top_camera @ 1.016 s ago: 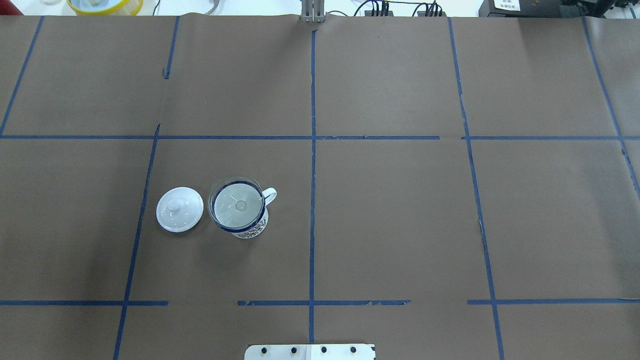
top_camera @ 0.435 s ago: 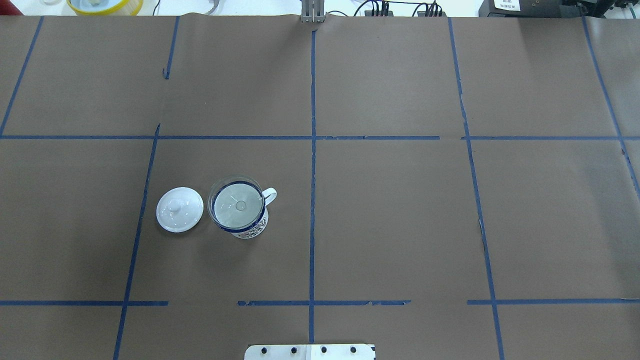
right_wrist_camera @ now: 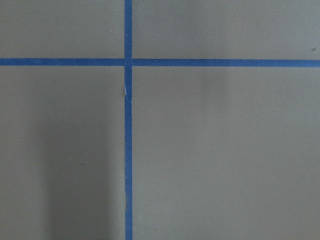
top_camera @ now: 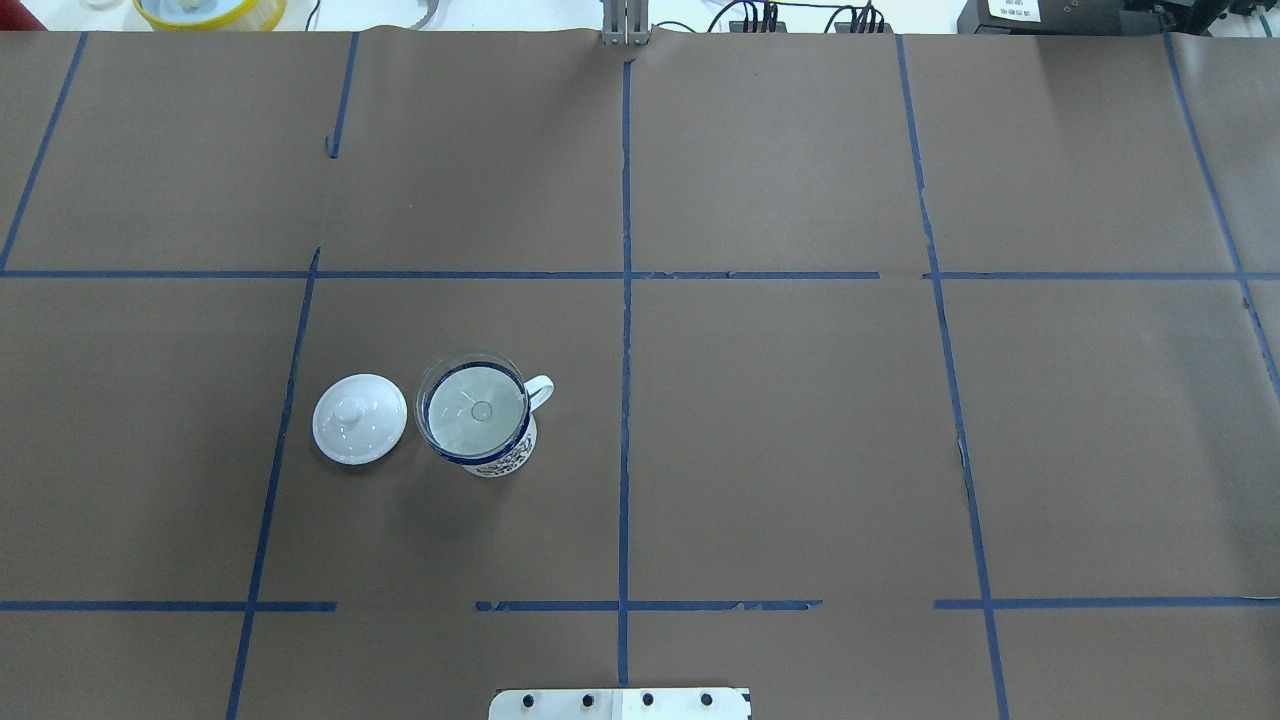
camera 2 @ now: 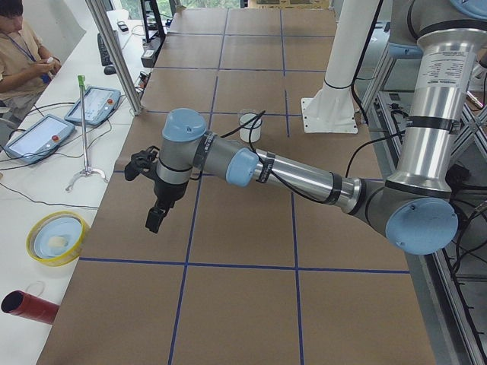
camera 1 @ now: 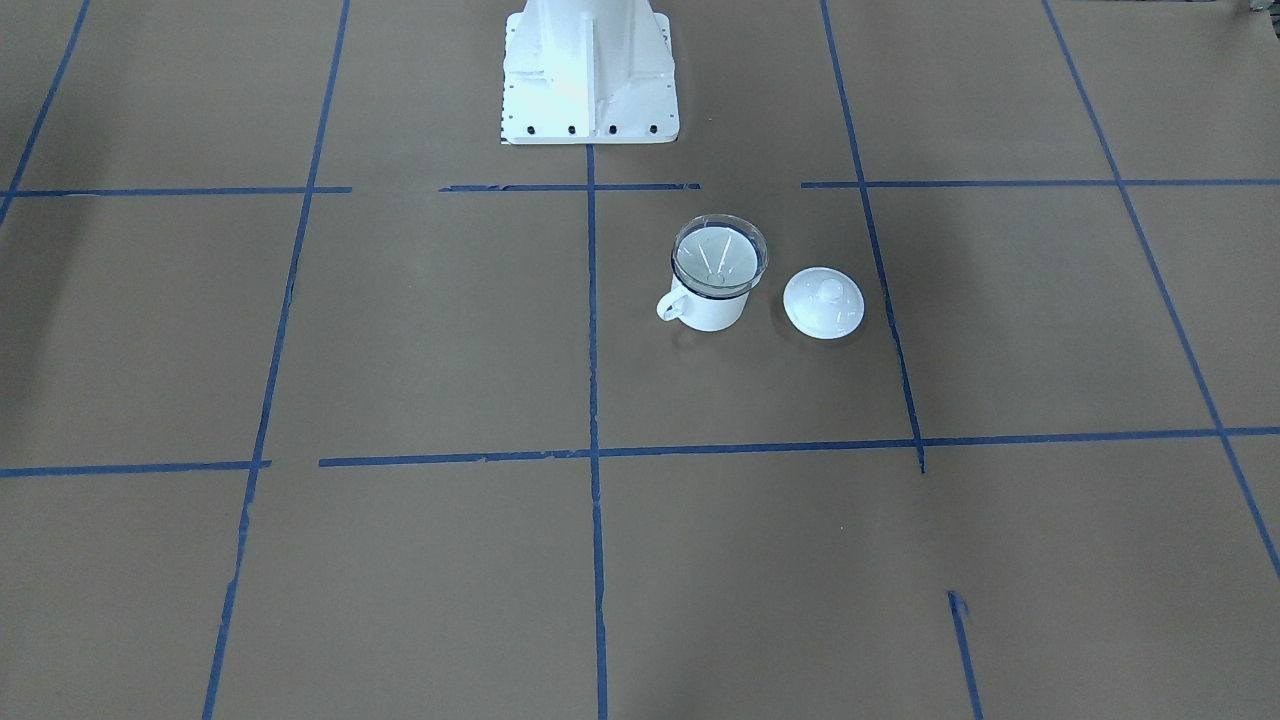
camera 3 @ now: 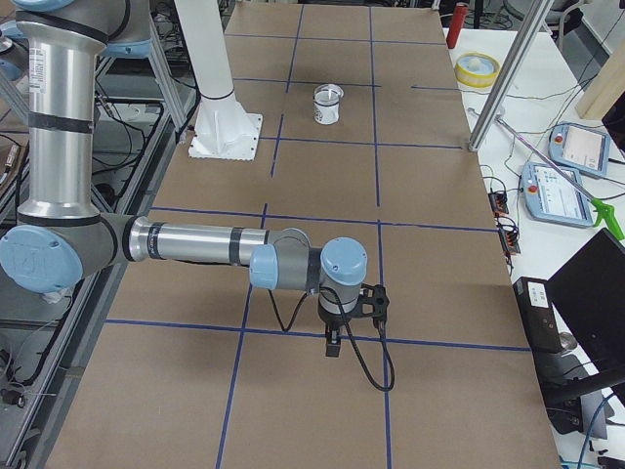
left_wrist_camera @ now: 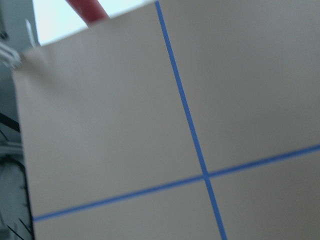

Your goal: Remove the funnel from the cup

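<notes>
The cup (top_camera: 500, 462), a white mug with a dark blue rim and a loop handle, stands left of the table's middle line. The clear funnel (top_camera: 472, 408) sits in its mouth, its wide cone covering the rim. Both also show in the front view: cup (camera 1: 715, 310), funnel (camera 1: 719, 255). My left gripper (camera 2: 156, 217) hangs over the table far from the cup (camera 2: 249, 128), seen only in the left side view. My right gripper (camera 3: 334, 342) hangs over the table far from the cup (camera 3: 328, 106), seen only in the right side view. Both are open.
A white round knobbed lid (top_camera: 360, 418) lies on the brown paper just beside the cup, on the side away from its handle. The robot's white base (camera 1: 588, 70) stands at the table's edge. A yellow bowl (camera 2: 55, 237) and a red cylinder (camera 2: 30, 306) lie off the paper.
</notes>
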Motion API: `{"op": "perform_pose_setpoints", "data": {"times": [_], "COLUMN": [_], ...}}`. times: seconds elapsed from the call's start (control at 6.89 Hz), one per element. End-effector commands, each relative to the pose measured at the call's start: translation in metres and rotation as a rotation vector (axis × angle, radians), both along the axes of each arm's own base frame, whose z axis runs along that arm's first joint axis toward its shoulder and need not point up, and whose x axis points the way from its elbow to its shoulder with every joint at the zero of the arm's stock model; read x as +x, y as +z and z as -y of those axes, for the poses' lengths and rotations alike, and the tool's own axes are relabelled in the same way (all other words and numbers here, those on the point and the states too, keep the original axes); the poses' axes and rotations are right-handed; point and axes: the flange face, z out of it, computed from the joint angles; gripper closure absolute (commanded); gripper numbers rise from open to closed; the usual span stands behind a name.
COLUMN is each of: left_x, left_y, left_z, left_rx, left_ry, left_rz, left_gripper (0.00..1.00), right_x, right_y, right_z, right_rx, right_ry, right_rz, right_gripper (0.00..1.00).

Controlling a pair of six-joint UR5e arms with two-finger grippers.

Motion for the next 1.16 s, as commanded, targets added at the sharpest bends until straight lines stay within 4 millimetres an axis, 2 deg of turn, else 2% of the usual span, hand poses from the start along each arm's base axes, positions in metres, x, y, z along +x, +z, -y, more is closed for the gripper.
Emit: {"op": "perform_pose_setpoints", "data": {"times": [0.0, 0.15, 0.29, 0.44, 0.58, 0.73, 0.87, 1.02], "left_x": [0.109, 0.177, 0.247, 0.324, 0.380, 0.425, 0.473, 0.508], "left_y": [-0.046, -0.071, -0.118, -0.161, -0.199, -0.241, -0.271, -0.294], "left_z": [0.002, 0.000, 0.001, -0.008, -0.020, -0.031, -0.054, -0.076], "left_rx": [0.053, -0.026, -0.149, -0.202, -0.311, -0.405, -0.466, -0.508], "left_ry": [0.096, 0.137, 0.091, 0.080, 0.061, 0.043, 0.001, -0.018], "left_rz": [-0.173, -0.258, -0.359, -0.394, -0.414, -0.398, -0.363, -0.340], "left_gripper": [0.00, 0.00, 0.00, 0.00, 0.00, 0.00, 0.00, 0.00], "right_x": [0.000, 0.000, 0.000, 0.000, 0.000, 0.000, 0.000, 0.000], "right_y": [0.000, 0.000, 0.000, 0.000, -0.001, 0.000, 0.000, 0.000], "right_z": [0.000, 0.000, 0.000, 0.000, 0.001, 0.000, 0.000, 0.000], "right_rx": [0.000, 0.000, 0.000, 0.000, 0.001, 0.000, 0.000, 0.000], "right_ry": [0.000, 0.000, 0.000, 0.000, 0.000, 0.000, 0.000, 0.000], "right_rz": [0.000, 0.000, 0.000, 0.000, 0.000, 0.000, 0.000, 0.000], "right_gripper": [0.00, 0.00, 0.00, 0.00, 0.00, 0.00, 0.00, 0.00]}}
